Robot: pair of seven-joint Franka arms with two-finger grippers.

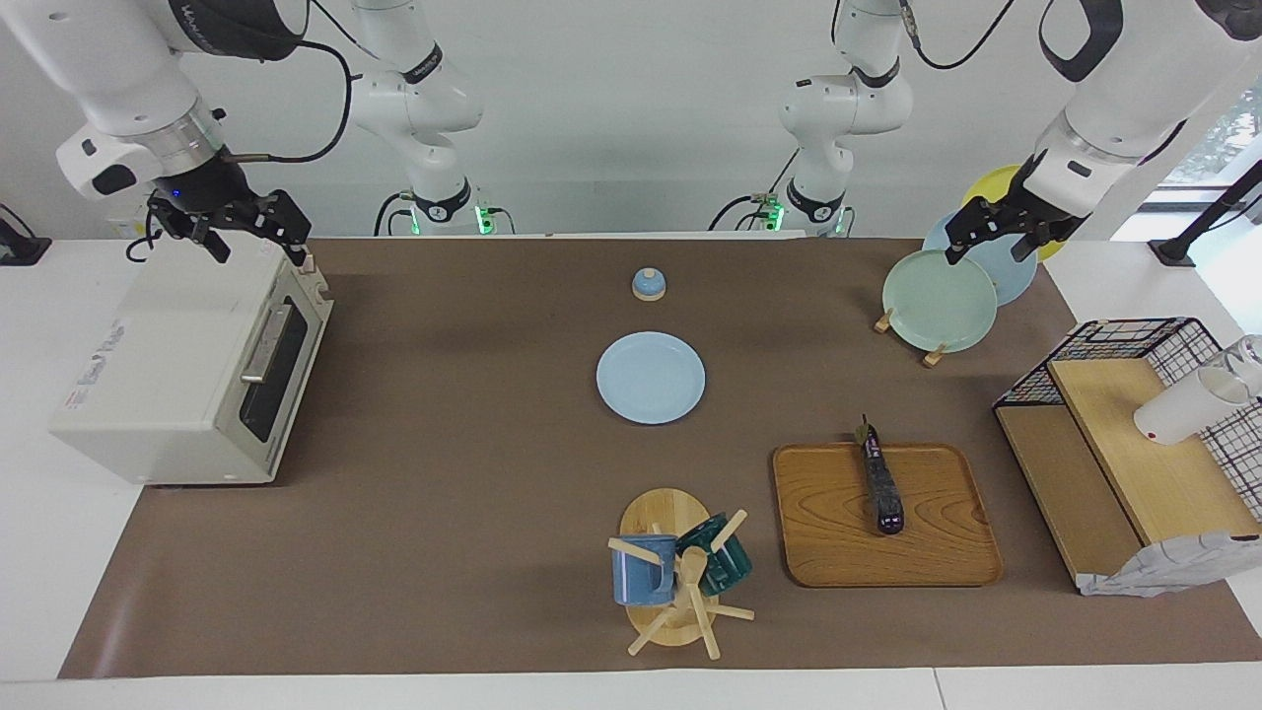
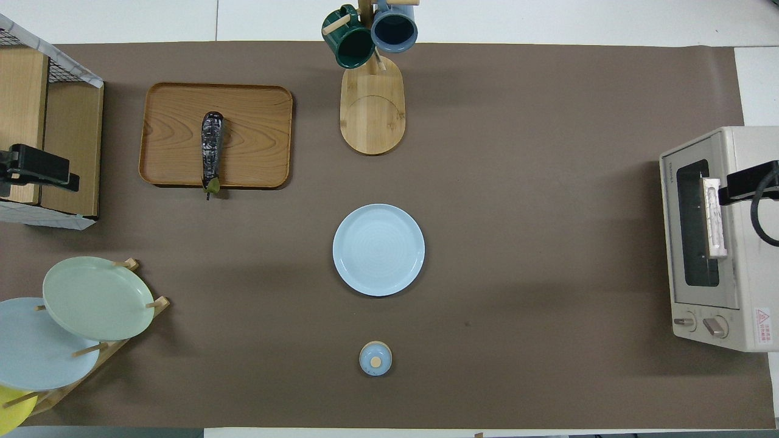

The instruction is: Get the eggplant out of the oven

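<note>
The eggplant [image 1: 880,483] lies on a wooden tray [image 1: 937,552], toward the left arm's end of the table, its green stem poking over the tray edge nearer the robots. It also shows in the overhead view [image 2: 212,152]. The off-white oven [image 1: 187,365] stands at the right arm's end with its glass door shut [image 2: 694,225]. My right gripper [image 1: 254,247] hangs open and empty above the oven's top edge. My left gripper [image 1: 989,251] hangs open and empty by the wire basket shelf.
A light blue plate [image 1: 651,378] lies mid-table, with a small blue lid [image 1: 648,284] nearer the robots. A mug tree [image 1: 675,572] holds two mugs beside the tray. A plate rack [image 1: 937,301] and a wire basket shelf [image 1: 1134,434] with a white cup [image 1: 1183,409] stand at the left arm's end.
</note>
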